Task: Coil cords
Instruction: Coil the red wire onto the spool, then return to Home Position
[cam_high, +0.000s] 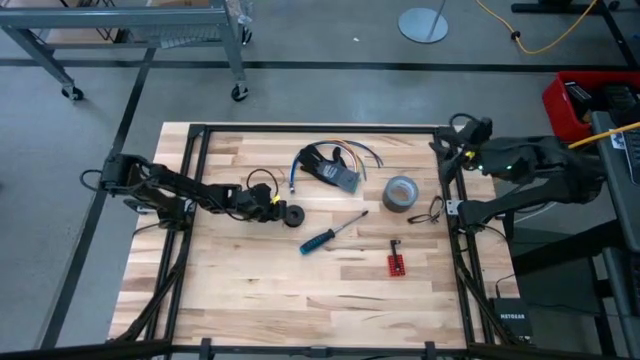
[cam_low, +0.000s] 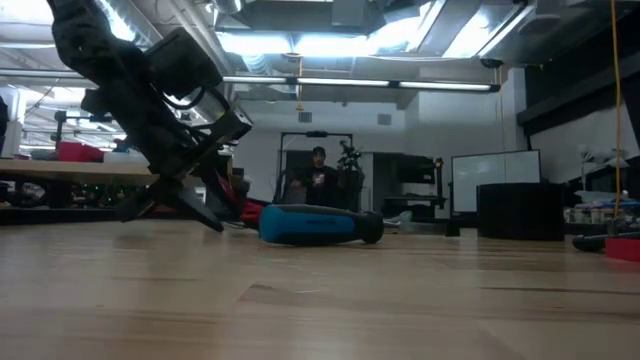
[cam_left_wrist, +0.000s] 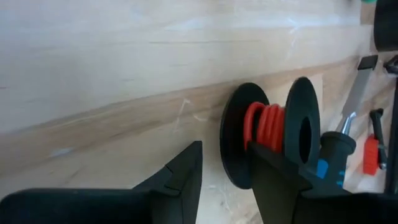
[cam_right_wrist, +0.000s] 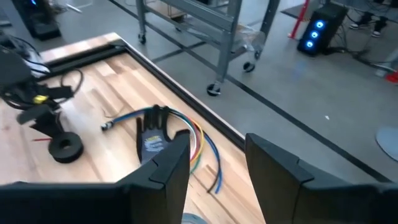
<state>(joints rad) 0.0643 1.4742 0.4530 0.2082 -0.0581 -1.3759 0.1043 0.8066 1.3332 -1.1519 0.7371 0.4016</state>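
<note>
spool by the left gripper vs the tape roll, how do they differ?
The spool is black with red cord wound between two flanges; the tape roll is grey with none. The spool is smaller across than the tape roll. The spool sits at the open left gripper; the tape roll lies nearer the right arm. Both rest on the table.

Overhead view was evenly lit, with soft, short shadows on the tabletop (cam_high: 330, 290). Low view was backlit: ceiling light panels (cam_low: 300, 45) were blown out with glare, and the left arm (cam_low: 150, 90) read as a dark silhouette. The near tabletop there was out of focus. In the left wrist view the end effector fingers (cam_left_wrist: 180, 180) and the spool of red cord (cam_left_wrist: 267, 134) were sharp. Pale glare lay across the wood grain.
</note>
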